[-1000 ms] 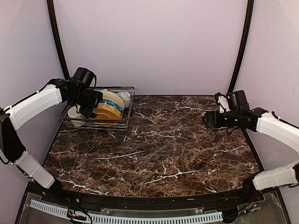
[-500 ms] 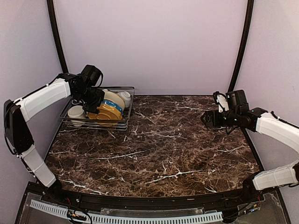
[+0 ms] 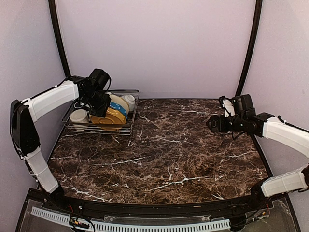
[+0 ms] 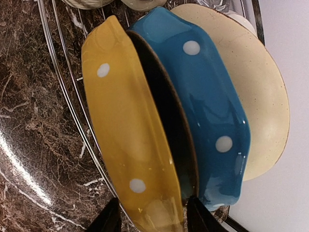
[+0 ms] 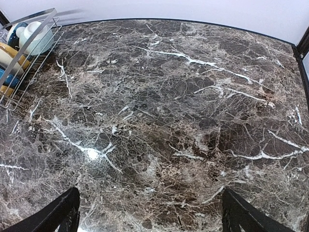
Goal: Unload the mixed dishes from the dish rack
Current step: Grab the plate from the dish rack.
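The yellow plate (image 4: 125, 125) is standing on edge in the dish rack (image 3: 120, 130) at the counter's (image 3: 169, 154) far-left corner, its rim sitting between the parted fingers (image 4: 107, 221) of the left gripper (image 4: 153, 220), though whether they are pinching it cannot be told.

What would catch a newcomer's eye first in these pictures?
A yellow plate, a blue plate and a cream plate stand on edge in the dish rack at the marble table's far left corner. The left gripper straddles the yellow one's rim; the right gripper hangs open on the right.
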